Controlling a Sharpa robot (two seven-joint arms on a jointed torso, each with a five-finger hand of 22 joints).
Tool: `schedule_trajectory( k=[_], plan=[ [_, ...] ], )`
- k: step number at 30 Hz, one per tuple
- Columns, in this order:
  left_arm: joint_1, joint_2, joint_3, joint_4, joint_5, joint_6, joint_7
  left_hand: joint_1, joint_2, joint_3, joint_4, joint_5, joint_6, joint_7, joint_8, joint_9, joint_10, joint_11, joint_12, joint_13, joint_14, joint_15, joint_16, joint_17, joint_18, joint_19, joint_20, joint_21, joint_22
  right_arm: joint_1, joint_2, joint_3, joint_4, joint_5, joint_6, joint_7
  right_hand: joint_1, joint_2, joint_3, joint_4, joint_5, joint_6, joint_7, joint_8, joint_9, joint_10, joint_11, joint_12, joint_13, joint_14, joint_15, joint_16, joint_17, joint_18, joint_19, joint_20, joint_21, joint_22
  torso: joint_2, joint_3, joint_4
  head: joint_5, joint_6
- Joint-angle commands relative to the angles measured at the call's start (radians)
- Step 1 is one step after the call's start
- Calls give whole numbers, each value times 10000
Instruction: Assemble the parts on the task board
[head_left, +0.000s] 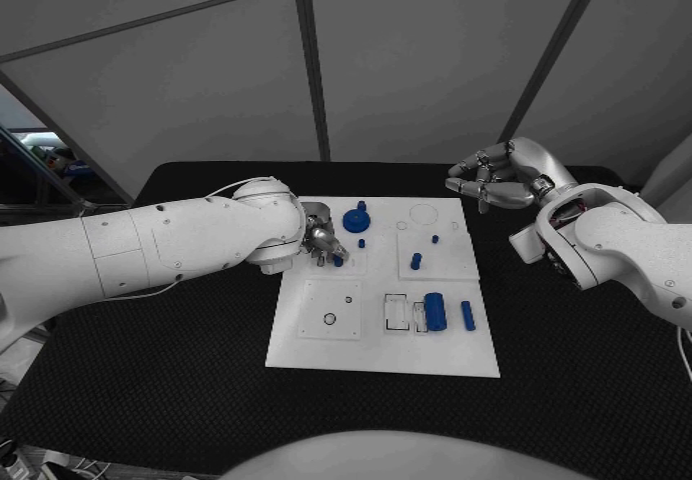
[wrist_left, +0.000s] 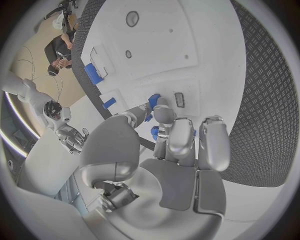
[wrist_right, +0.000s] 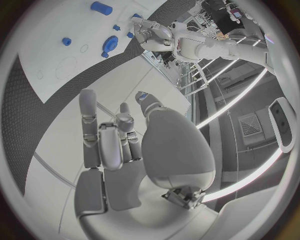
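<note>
white task board (head_left: 378, 355) on black table (head_left: 173, 370), grey panels perhaps behind.

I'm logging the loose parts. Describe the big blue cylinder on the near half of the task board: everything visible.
The big blue cylinder is a smooth, plain, plastic-looking piece lying on its side on the white task board, its long axis running toward and away from the robot. It sits just right of a rectangular outlined recess, with a slimmer blue pin lying parallel on its right, apart from it. No robot hand touches it.
</note>
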Motion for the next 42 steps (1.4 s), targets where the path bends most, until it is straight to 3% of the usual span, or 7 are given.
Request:
schedule_trajectory(
  k=[1,12,24,31,34,38,42],
  plan=[
    [-6,27,-9,-46,4,181,-64,-224,-6,-343,178,-37,127,2,-26,-3,61,-28,-43,-30,89,-48,51,8,-56,52,-15,37,67,14,-1,8,13,-21,47,46,-28,-84,16,57,65,-76,1,25,11,-41,5,-35,-11,155,-44,-64,-10,171,-52,6,-60,-11,3,1,-5,-10,-5],
    [-7,-14,-9,-72,3,156,-62,-760,-110,-2374,905,-9,232,-1,-105,1,62,-24,19,-111,85,-49,50,0,-60,68,-17,29,126,14,-7,8,7,-21,47,51,-26,-81,21,71,76,-83,-2,44,15,-59,3,-48,-35,151,-46,-77,-25,176,-64,6,-86,-46,-2,-1,12,-22,9],
    [-8,-142,45,108,12,-28,-38,-506,122,-3301,1223,17,233,-3,-158,18,20,-26,12,-237,84,-52,51,-5,-50,52,-22,-14,118,13,-4,8,-44,-21,87,50,-25,-87,20,76,78,-97,-1,49,16,-80,3,-66,-60,144,-46,-91,-44,183,-84,6,-114,-89,-1,-8,4,-20,39],
    [-9,-222,467,204,362,-323,29,-453,112,-3907,1481,23,104,43,-209,39,-117,12,-74,-393,78,-30,42,-21,10,-95,-5,-217,-118,12,18,8,-105,-21,85,59,-29,-88,19,80,78,-104,1,49,15,-78,4,-63,-56,144,-46,-91,-42,185,-87,6,-121,-98,-4,-6,5,-35,85],
    [-9,-331,879,262,567,-477,88,-287,142,-4322,1647,38,-158,144,-353,-5,-334,89,-293,-700,68,21,26,-48,74,-267,38,-458,-394,12,30,8,-145,-20,85,62,-32,-89,18,85,78,-110,2,50,15,-76,5,-61,-53,144,-46,-91,-41,186,-91,6,-126,-105,-1,-4,5,-36,103],
    [41,-513,1288,214,678,-347,151,165,200,-4748,1722,57,-833,452,-916,-380,-796,349,-694,-1193,18,211,-52,-167,211,-665,183,-1009,-1030,12,45,8,-187,-20,91,55,-32,-89,18,85,78,-110,2,50,15,-76,5,-61,-53,144,-46,-91,-41,186,-91,6,-126,-105,-15,2,16,-50,132],
    [240,-610,1506,-125,736,60,164,503,303,-5181,1874,62,-929,624,-1317,-837,-1192,506,-1077,-1652,-59,362,-155,-325,287,-855,336,-1316,-1324,11,57,8,-211,-19,97,47,-37,-86,18,92,79,-115,3,53,15,-78,6,-62,-56,144,-46,-92,-42,184,-87,6,-125,-99,-10,4,18,-52,163]
  ],
)
